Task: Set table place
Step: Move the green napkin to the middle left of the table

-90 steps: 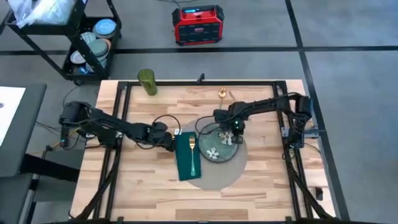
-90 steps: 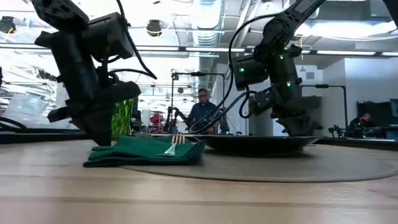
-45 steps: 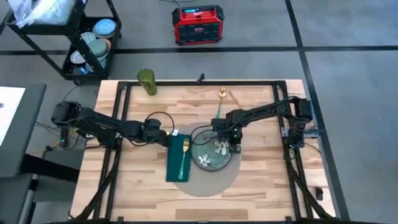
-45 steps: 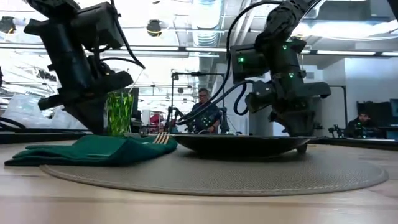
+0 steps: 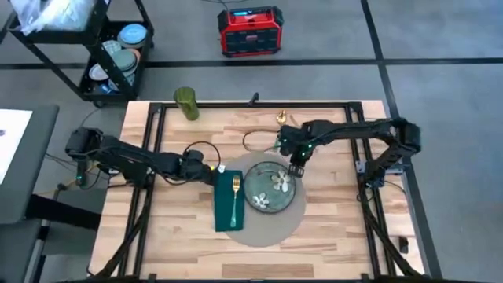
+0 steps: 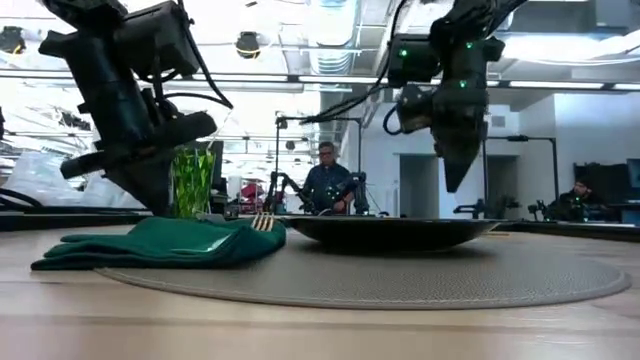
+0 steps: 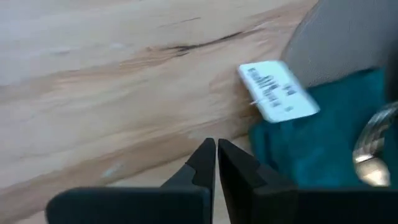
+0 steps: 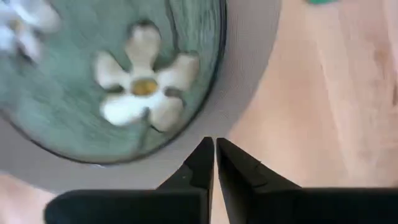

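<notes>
1. Centrally on the tabletop [image 5: 330,228] lies the round grey placemat [image 5: 271,228], flat on the light striped wood.
2. On the placemat sits a green plate [image 5: 267,189] with white flowers, slightly toward the mat's far side.
3. Beside the plate, on the left arm's side, a folded dark green napkin [image 5: 228,206] lies partly on the mat and partly on the wood, with a gold fork [image 5: 235,196] on top of it, tines pointing toward the far edge.
4. The left end effector [image 5: 214,174] sits low at the napkin's far corner, its fingers clenched together with nothing between them; its wrist view shows a white tag [image 7: 278,91] on the napkin just ahead.
5. The right end effector [image 5: 296,167] hangs above the plate's far rim, raised clear of the tabletop in the low view, fingers pressed together and empty.
6. Near the far edge stand a green tumbler [image 5: 186,103] and a small gold object [image 5: 280,119].
</notes>
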You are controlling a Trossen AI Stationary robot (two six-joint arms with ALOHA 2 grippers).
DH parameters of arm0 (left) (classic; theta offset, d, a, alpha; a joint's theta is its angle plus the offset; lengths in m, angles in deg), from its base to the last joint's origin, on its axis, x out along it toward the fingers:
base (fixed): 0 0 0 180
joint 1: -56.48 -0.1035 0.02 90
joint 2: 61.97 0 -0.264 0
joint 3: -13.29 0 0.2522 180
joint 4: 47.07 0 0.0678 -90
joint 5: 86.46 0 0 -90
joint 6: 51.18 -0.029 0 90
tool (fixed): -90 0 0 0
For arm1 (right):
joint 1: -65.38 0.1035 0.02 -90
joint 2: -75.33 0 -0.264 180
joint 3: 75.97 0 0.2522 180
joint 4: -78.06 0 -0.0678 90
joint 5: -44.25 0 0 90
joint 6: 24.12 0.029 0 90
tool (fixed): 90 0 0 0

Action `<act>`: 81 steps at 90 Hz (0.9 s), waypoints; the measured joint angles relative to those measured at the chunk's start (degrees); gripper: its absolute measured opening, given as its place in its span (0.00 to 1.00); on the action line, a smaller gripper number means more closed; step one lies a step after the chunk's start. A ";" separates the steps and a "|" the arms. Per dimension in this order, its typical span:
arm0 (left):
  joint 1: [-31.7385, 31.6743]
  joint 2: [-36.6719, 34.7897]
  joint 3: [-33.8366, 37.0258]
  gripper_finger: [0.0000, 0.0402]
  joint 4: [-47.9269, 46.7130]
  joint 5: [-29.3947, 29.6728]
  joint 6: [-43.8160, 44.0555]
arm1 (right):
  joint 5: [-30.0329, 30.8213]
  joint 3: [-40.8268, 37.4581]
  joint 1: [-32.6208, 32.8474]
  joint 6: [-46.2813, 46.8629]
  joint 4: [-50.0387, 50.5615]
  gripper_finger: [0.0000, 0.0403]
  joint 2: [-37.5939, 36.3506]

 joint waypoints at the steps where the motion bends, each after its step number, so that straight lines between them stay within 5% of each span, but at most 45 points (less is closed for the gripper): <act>1: 0.00 0.00 0.17 0.00 0.66 0.01 0.22 | -0.76 -0.13 -0.08 0.52 -0.36 0.07 -0.12; 23: 0.55 -3.36 0.84 0.00 6.29 3.93 5.96 | -3.42 -2.66 -0.14 6.02 -6.74 0.18 1.14; 46: 3.52 -15.36 0.62 0.00 11.63 0.99 8.48 | -0.56 -2.68 -0.54 2.67 -6.79 0.06 3.79; 81: 5.51 -14.97 0.75 0.00 9.08 0.00 11.10 | -0.60 -2.72 0.53 -1.30 -6.16 0.00 9.16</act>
